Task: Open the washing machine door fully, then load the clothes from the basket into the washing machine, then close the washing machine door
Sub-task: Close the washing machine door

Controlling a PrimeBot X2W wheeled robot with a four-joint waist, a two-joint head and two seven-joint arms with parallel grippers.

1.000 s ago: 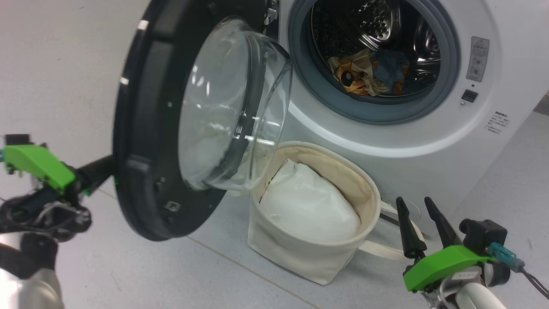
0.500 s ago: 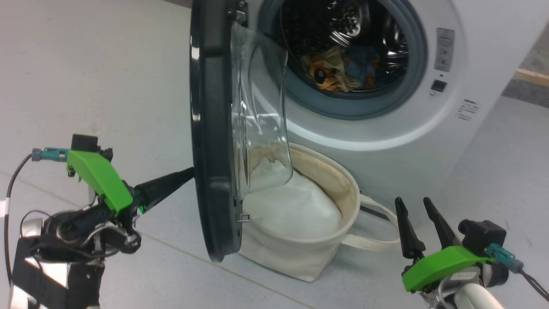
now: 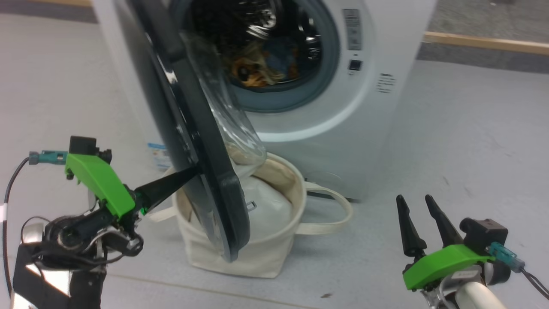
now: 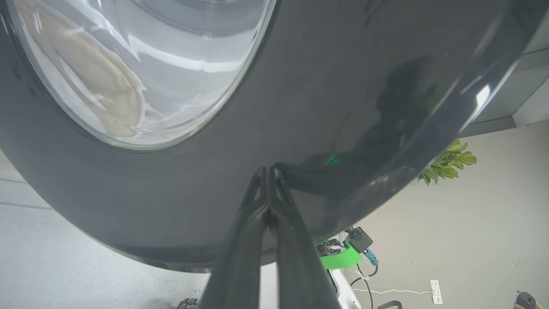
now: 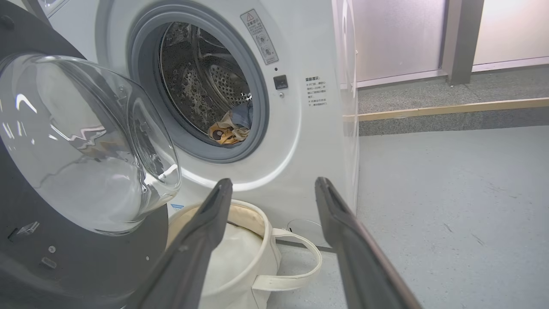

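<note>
Left gripper (image 3: 188,175): two long dark tapered fingers pressed together, nothing between them. In its wrist view the joined tips (image 4: 268,171) meet their own reflection on the washing machine door (image 3: 206,141), so they appear to touch its glossy black outer rim just below the window.

The door is a large round disc. Its wide, smooth black rim surrounds a bulging bowl of clear glass (image 5: 85,141) that faces away from these jaws, toward the drum.

Beyond the door and under its lower edge stands the basket (image 3: 240,257), a small round tub of cream canvas with looping strap handles. A plain white cushion-like lump (image 3: 266,206) lies inside it.

Behind it rises the washing machine (image 3: 343,128), white and smooth, with a grey rubber ring and a perforated steel drum. The clothes (image 3: 261,64), crumpled blue and orange-brown fabric, lie on the drum floor, well ahead of both jaws.

Right gripper (image 3: 414,198): fingers spread wide and empty, pointing toward the basket handle and the washer's front.

A second ago the door's glass side faced the head camera. It now shows its outer face and overlaps the left of the opening. The camera has also turned, so how far the door itself swung is hard to judge. The right gripper is unchanged.
</note>
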